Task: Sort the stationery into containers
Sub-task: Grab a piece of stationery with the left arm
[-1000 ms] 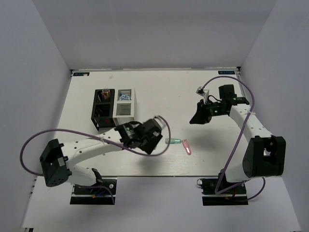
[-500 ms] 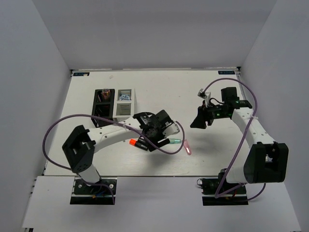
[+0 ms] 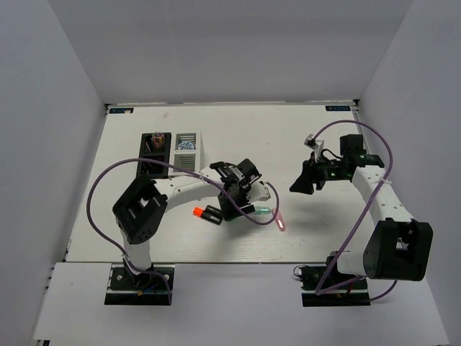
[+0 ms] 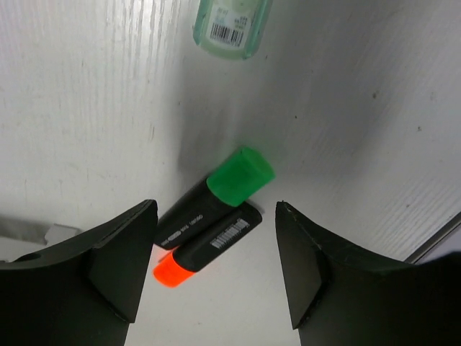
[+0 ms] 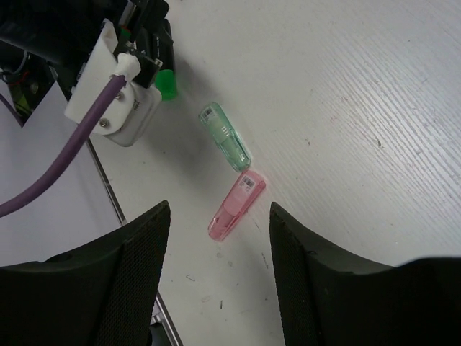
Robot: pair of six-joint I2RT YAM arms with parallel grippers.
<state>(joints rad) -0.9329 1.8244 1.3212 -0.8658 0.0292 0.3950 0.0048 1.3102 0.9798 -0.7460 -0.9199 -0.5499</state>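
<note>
Two stubby black markers lie side by side on the table, one green-capped (image 4: 216,193), one orange-capped (image 4: 209,249) (image 3: 204,213). My left gripper (image 4: 216,285) (image 3: 225,207) hangs open just above them, a finger on either side, touching neither. A translucent green capsule piece (image 5: 226,135) (image 3: 262,211) and a pink one (image 5: 236,205) (image 3: 279,221) lie end to end to their right. My right gripper (image 5: 216,281) (image 3: 302,180) is open and empty, high over the table, behind and to the right of the pink piece. The black container (image 3: 153,164) and white container (image 3: 185,160) stand side by side at the back left.
The white container's back compartment holds a blue-white roll (image 3: 186,145); the black one's back compartment holds a pinkish item (image 3: 156,137). The left arm's purple cable (image 3: 259,216) loops over the table beside the green capsule piece. The table's near edge runs just below the pieces.
My left arm has folded in and its gripper has slid right, uncovering the orange-capped marker. The right gripper has drifted slightly right and down.
</note>
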